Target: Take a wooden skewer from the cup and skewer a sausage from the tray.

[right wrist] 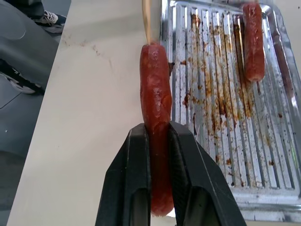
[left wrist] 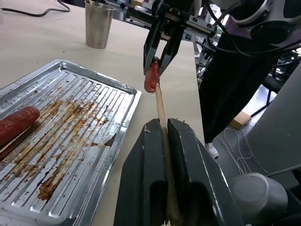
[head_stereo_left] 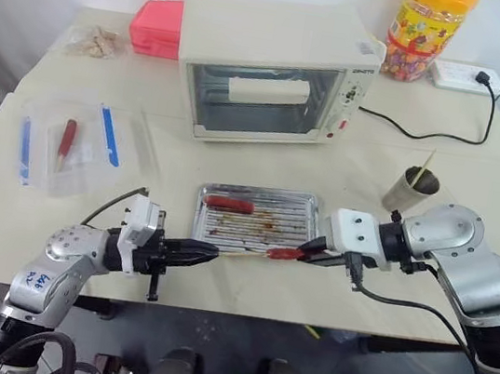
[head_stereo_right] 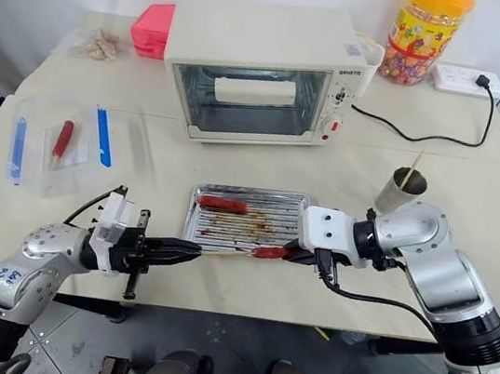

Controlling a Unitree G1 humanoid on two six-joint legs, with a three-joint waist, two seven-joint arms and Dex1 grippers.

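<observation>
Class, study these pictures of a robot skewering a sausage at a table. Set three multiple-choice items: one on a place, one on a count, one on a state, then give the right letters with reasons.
1. Where does the second, loose sausage lie?
A. In the tray
B. Inside the toaster oven
C. In the cup

2. How many blue strips lie in the clear container on the table's left?
A. None
B. Two
C. Five

3. What does the right gripper hold?
A. Nothing
B. The cup
C. A sausage

Key:
1 A: the loose sausage rests on the ribbed bottom of the tray.
2 B: two blue strips show in the clear container.
3 C: the right gripper is shut on the held sausage, which meets the tip of the wooden skewer clamped in the left gripper.
</observation>
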